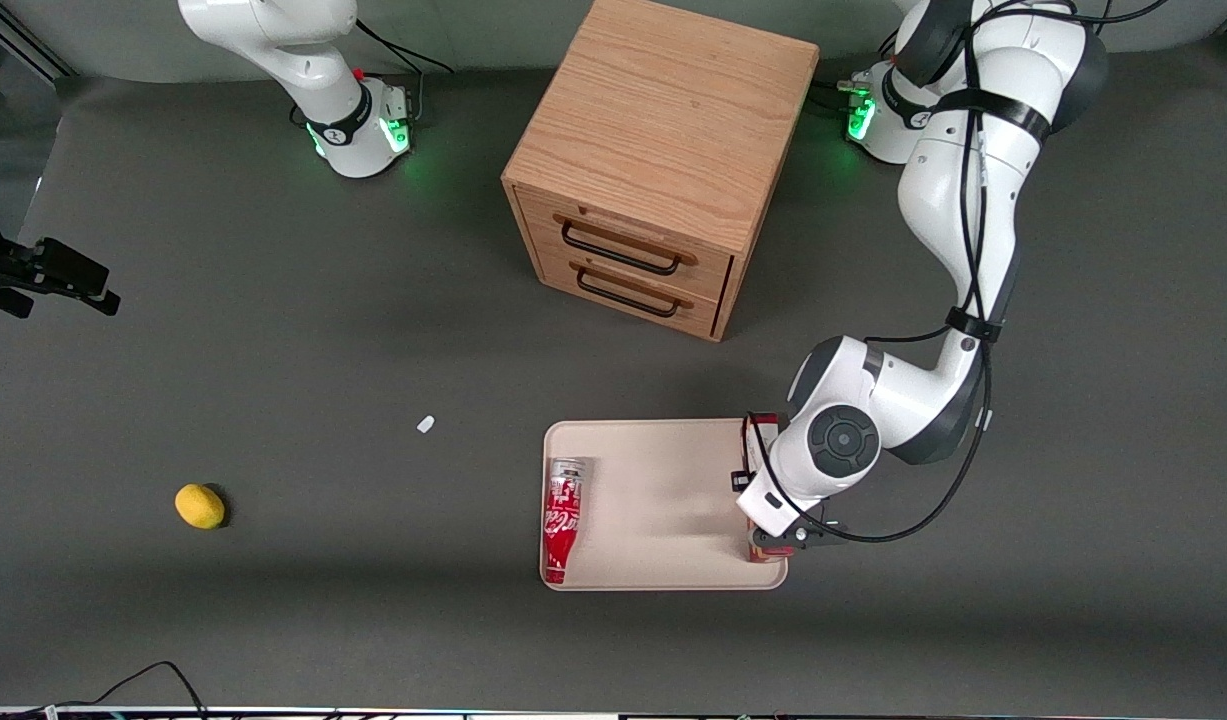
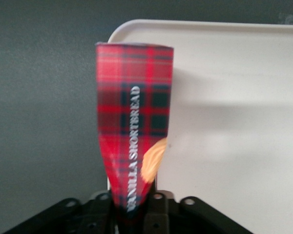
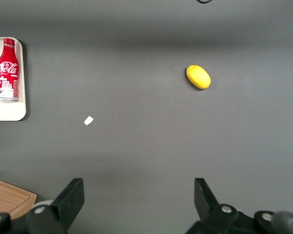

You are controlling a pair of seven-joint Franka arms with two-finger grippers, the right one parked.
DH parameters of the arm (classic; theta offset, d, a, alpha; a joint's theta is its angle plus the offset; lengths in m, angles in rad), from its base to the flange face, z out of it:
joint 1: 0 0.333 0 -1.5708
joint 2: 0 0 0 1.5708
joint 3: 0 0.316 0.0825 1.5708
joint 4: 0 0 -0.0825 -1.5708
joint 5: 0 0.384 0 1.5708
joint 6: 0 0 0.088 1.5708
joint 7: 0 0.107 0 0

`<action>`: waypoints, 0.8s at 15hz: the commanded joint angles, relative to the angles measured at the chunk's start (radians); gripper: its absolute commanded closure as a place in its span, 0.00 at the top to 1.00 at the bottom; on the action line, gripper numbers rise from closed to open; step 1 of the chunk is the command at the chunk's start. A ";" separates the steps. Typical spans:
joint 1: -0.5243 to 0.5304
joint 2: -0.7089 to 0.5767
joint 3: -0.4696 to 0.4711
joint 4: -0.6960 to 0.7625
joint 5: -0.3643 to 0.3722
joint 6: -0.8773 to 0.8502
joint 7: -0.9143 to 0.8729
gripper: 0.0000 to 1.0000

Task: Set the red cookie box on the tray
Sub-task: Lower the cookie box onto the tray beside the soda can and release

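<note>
The red cookie box (image 2: 134,126), dark-red plaid with white lettering and a tan cookie picture, is gripped between the fingers of my left gripper (image 2: 134,214). It extends away from the wrist along the pale beige tray's edge (image 2: 234,122), partly over the tray and partly over the grey table. In the front view the gripper (image 1: 776,525) hangs over the tray's edge (image 1: 663,500) toward the working arm's end. The box's ends show above (image 1: 760,428) and below (image 1: 768,553) the wrist. I cannot tell whether the box rests on the tray.
A red soda bottle (image 1: 563,515) lies in the tray toward the parked arm's end. A wooden two-drawer cabinet (image 1: 653,170) stands farther from the front camera. A yellow lemon (image 1: 200,505) and a small white scrap (image 1: 426,424) lie on the table.
</note>
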 commanded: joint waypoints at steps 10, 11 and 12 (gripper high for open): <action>-0.015 -0.044 0.015 -0.009 0.018 0.024 -0.030 1.00; -0.008 -0.064 0.015 -0.019 0.018 0.019 -0.025 1.00; -0.002 -0.086 0.015 -0.029 0.020 0.009 -0.019 1.00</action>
